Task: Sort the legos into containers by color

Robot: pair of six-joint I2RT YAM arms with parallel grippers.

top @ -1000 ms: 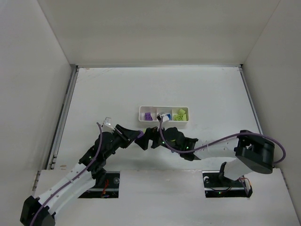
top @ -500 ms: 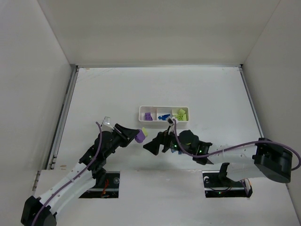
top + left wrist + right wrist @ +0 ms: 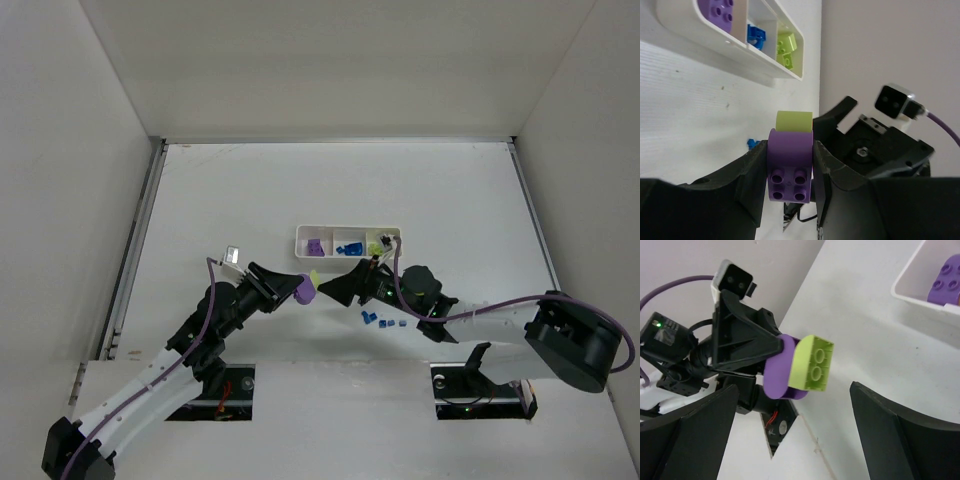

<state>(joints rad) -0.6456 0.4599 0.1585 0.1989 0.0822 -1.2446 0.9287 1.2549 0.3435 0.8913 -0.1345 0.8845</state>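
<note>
The left gripper (image 3: 286, 290) clamps a purple piece (image 3: 790, 167) with a green block (image 3: 794, 121) on it, toward the front edge; the right gripper (image 3: 335, 288) faces it, fingers wide.

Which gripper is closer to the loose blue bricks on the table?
Right. The right gripper hovers open just left of the blue bricks; the left gripper, shut on the purple piece, sits farther left.

White tabletop (image 3: 300, 190); plain white walls (image 3: 330, 60) on three sides; metal rail (image 3: 135, 250) along left edge.
</note>
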